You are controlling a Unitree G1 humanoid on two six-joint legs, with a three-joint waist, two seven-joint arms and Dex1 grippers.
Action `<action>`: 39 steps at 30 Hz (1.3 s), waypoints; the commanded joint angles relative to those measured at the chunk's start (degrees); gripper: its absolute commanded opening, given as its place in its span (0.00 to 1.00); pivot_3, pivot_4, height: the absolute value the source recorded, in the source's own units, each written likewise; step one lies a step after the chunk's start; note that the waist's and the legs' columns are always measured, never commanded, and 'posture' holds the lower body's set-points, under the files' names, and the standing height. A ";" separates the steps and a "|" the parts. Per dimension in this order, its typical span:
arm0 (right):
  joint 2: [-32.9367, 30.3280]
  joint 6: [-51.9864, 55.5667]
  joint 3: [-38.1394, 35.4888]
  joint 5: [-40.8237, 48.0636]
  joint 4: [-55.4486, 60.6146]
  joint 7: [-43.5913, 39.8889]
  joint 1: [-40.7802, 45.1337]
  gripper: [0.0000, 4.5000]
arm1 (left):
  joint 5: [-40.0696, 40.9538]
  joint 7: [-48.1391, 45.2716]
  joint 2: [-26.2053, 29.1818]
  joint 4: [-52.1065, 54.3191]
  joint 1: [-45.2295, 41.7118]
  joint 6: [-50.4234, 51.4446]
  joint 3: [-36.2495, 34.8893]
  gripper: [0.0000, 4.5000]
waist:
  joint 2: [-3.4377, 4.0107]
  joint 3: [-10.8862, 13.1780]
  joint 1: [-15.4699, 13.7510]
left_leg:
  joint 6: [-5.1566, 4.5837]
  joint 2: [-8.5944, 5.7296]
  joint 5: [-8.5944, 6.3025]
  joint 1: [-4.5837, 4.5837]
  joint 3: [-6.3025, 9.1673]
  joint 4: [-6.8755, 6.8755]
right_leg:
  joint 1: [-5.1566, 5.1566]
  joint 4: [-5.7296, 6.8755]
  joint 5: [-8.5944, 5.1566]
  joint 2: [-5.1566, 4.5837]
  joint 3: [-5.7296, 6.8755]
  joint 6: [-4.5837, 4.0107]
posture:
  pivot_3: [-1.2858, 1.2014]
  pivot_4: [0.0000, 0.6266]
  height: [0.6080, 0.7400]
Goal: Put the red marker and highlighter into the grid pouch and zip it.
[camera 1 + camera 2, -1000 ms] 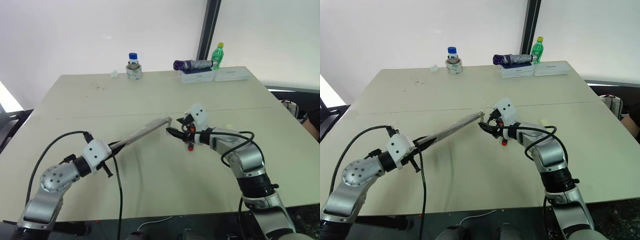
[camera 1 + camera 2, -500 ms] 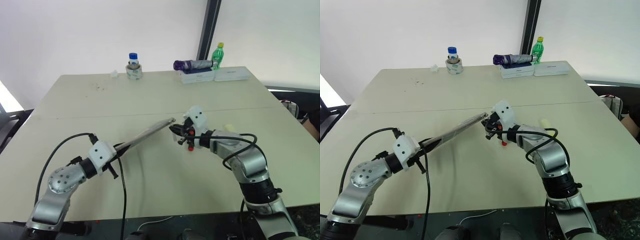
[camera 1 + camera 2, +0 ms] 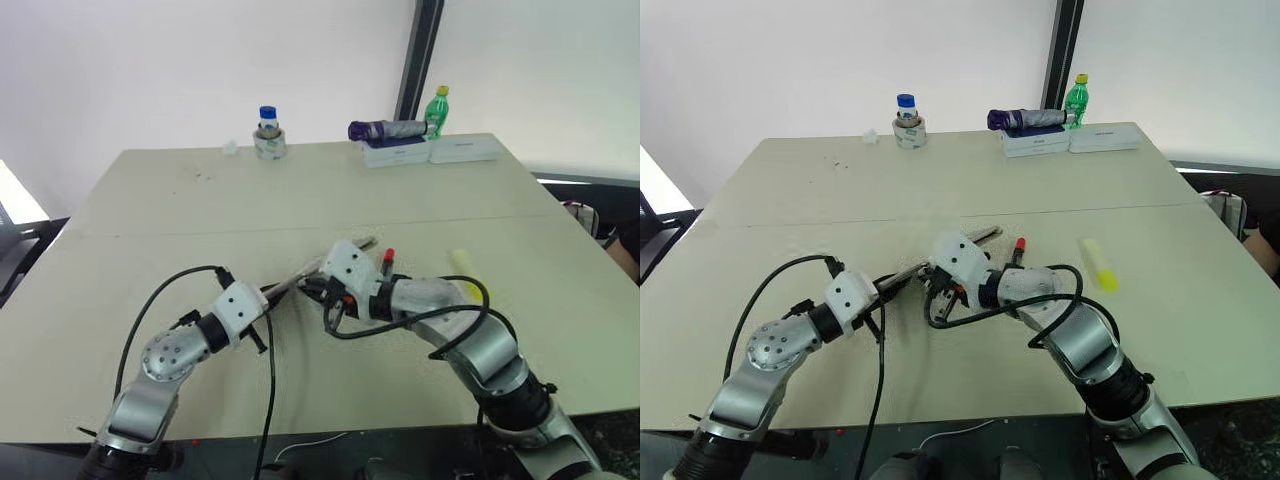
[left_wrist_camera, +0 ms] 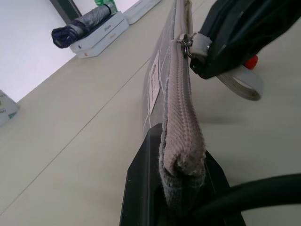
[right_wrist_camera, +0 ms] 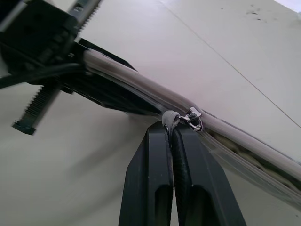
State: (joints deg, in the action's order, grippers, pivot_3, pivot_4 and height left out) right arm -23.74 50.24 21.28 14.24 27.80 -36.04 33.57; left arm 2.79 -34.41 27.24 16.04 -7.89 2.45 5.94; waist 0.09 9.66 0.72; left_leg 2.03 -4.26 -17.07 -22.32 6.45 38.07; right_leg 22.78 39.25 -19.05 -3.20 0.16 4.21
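Grey grid pouch (image 4: 181, 113) pinched between left gripper (image 4: 181, 188), right gripper (image 5: 170, 129)

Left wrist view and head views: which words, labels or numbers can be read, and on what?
Nothing reads with certainty.
Label on the grid pouch: print too blurred.
White box under the folded umbrella: short grey word, too small.
Blue-capped bottle: label too small.

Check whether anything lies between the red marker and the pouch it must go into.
Nothing lies on the table between them: the marker rests just beside the pouch's far end. The pouch is held on edge, left gripper shut on one end, right gripper shut on the zipper pull.
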 commanded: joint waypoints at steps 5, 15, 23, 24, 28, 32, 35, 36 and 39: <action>0.15 0.45 0.95 2.60 4.67 -2.65 1.00 0.00 | -1.91 1.67 -2.19 -0.38 -2.93 0.43 1.32 0.00 | -0.01 0.00 0.00 | 0.00 0.00 0.00 0.00 0.00 0.01 | 0.00 0.00 0.00 0.00 0.00 0.00 | 0.52 0.24 1.00; -5.23 3.90 -9.99 6.62 6.02 -3.82 -1.62 0.42 | -0.09 1.86 -0.87 -0.45 -2.32 1.18 -2.90 0.00 | -0.03 0.01 -0.16 | 0.00 0.00 0.00 0.00 0.00 0.03 | -0.02 -0.01 0.00 0.00 0.00 0.00 | 0.52 0.24 1.00; -4.31 14.11 -22.19 7.86 0.55 6.43 -5.91 0.50 | -1.79 3.16 1.65 -4.95 -3.01 -4.15 -6.55 0.00 | -0.03 0.00 -0.02 | -0.01 0.00 0.00 0.00 0.00 0.03 | -0.03 -0.01 0.00 0.00 0.01 0.00 | 0.52 0.24 1.00; -3.39 14.76 -22.25 6.25 -0.68 9.37 -6.67 0.50 | -2.46 3.37 1.81 -5.75 -3.10 -5.43 -6.44 0.00 | -0.04 0.00 -0.07 | -0.01 0.00 0.00 0.00 0.01 0.03 | -0.03 -0.01 0.00 0.00 0.01 0.00 | 0.52 0.24 1.00; 0.91 14.40 -20.35 2.13 -4.77 17.11 -8.41 0.50 | -5.05 4.30 2.00 -8.84 -3.70 -10.19 -5.58 0.00 | -0.05 -0.01 -0.06 | 0.00 0.00 0.01 0.00 -0.01 0.02 | -0.02 -0.01 0.00 0.00 0.01 0.00 | 0.52 0.24 1.00; 2.76 11.25 -17.87 -3.55 -8.50 23.47 -7.63 0.50 | -5.97 4.73 1.65 -10.17 -3.87 -12.04 -5.01 0.00 | -0.04 0.00 0.00 | 0.00 0.00 0.01 0.00 -0.02 0.02 | 0.00 0.00 0.01 0.00 0.00 0.00 | 0.52 0.24 1.00; 4.67 11.34 -19.00 -4.00 -9.46 25.25 -7.14 0.50 | -5.93 4.84 1.34 -10.11 -3.60 -12.30 -4.91 0.00 | -0.04 0.00 0.03 | 0.01 0.00 0.01 0.00 -0.02 0.02 | 0.00 0.01 0.00 0.00 0.00 0.00 | 0.52 0.24 1.00; 5.02 11.54 -19.05 -4.00 -9.54 25.39 -7.09 0.50 | -5.92 4.93 1.22 -9.97 -3.46 -12.26 -4.91 0.00 | -0.04 0.00 0.03 | 0.01 0.00 0.01 0.00 -0.02 0.02 | 0.00 0.01 0.00 0.00 0.00 0.00 | 0.52 0.24 1.00; 6.13 12.37 -19.14 -4.04 -10.16 25.84 -6.89 0.50 | -6.02 5.12 1.02 -9.61 -3.14 -12.25 -4.78 0.00 | -0.04 0.00 0.04 | 0.01 0.00 0.01 0.00 -0.02 0.02 | 0.00 0.01 0.00 0.00 0.00 0.00 | 0.52 0.24 1.00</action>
State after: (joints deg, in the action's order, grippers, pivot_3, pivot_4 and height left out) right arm -18.24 62.75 3.07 10.29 17.23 -10.63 25.66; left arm -3.21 -29.91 28.30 4.79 -10.99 -8.36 1.40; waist 0.05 9.65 0.76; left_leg 2.03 -4.27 -17.05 -22.32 6.43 38.10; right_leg 22.77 39.25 -19.04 -3.20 0.16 4.22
